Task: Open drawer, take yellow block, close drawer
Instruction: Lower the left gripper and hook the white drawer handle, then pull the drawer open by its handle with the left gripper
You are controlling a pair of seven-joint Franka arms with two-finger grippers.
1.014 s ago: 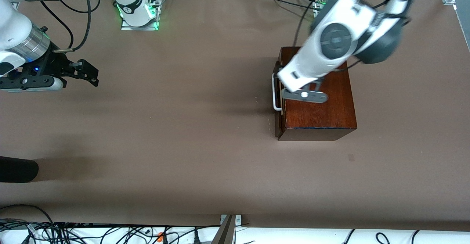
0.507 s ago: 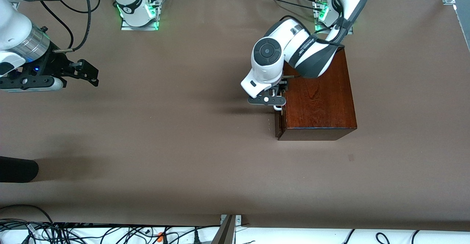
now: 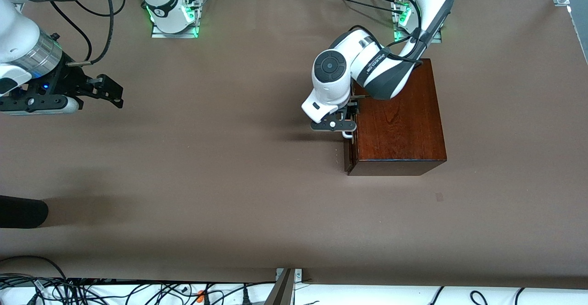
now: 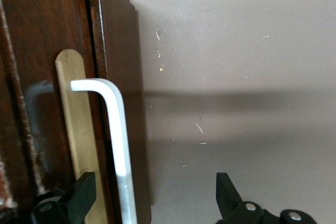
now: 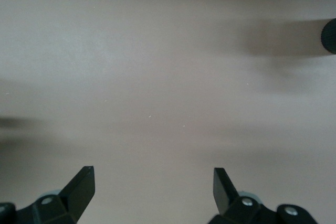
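Note:
The dark reddish-brown wooden box (image 3: 399,121) stands toward the left arm's end of the table. Its drawer (image 3: 348,155) is shut, with the dark front flush against the box. The white U-shaped handle (image 3: 347,135) is mostly covered by my left gripper (image 3: 345,128), which is low in front of the drawer. In the left wrist view the handle (image 4: 119,145) runs between the open fingers (image 4: 81,196), and the left gripper (image 4: 155,198) is not closed on it. My right gripper (image 3: 105,91) waits open and empty over the table at the right arm's end; it also shows in the right wrist view (image 5: 153,187). The yellow block is hidden.
A black rounded object (image 3: 23,211) lies at the table's edge at the right arm's end, nearer the front camera. Cables (image 3: 138,291) run below the table's near edge. The arm bases (image 3: 174,18) stand along the edge farthest from the front camera.
My left arm swung down from over the box to the drawer's front and has since barely shifted. The drawer stays shut. My right arm has not moved.

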